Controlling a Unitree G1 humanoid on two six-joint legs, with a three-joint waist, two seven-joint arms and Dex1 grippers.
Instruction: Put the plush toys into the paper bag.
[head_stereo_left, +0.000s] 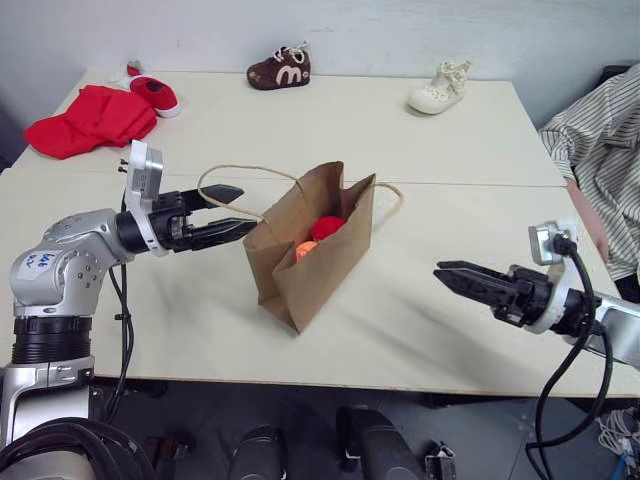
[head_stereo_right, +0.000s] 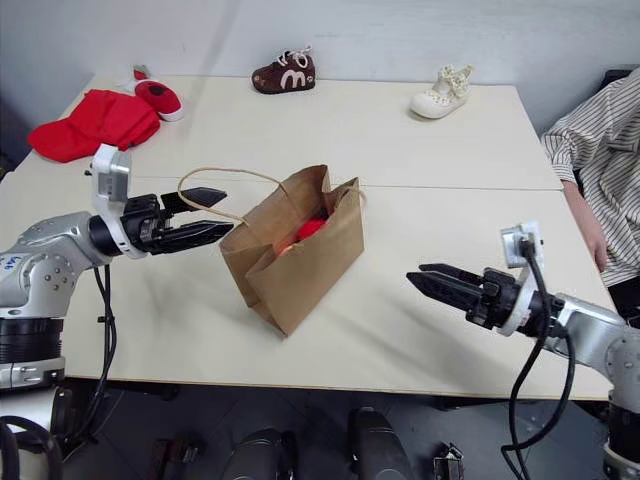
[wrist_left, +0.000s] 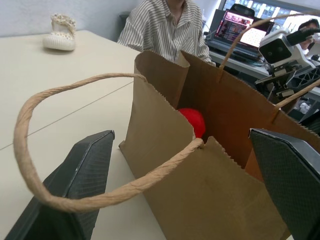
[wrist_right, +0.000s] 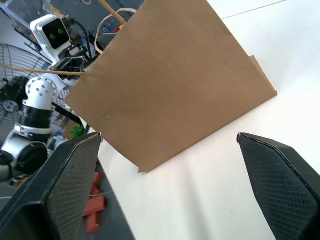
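Note:
The brown paper bag (head_stereo_left: 318, 262) stands tilted but upright at the table's middle, its mouth open. Inside it lie the plush toys: the red one (head_stereo_left: 327, 227) shows above the orange one (head_stereo_left: 305, 249). The left wrist view looks into the bag (wrist_left: 225, 200) onto the red toy (wrist_left: 193, 120). My left gripper (head_stereo_left: 248, 208) is open at the bag's left rim, with one cord handle (wrist_left: 30, 115) looping loosely past its fingers (wrist_left: 75, 190). My right gripper (head_stereo_left: 442, 272) is open and empty, apart from the bag on its right side, facing its flat wall (wrist_right: 170, 95).
A red cloth (head_stereo_left: 85, 122) and a small red shoe (head_stereo_left: 155, 93) lie at the far left. A brown shoe (head_stereo_left: 280, 68) and a white shoe (head_stereo_left: 440, 88) sit along the far edge. A person in a striped shirt (head_stereo_left: 600, 140) is at the table's right side.

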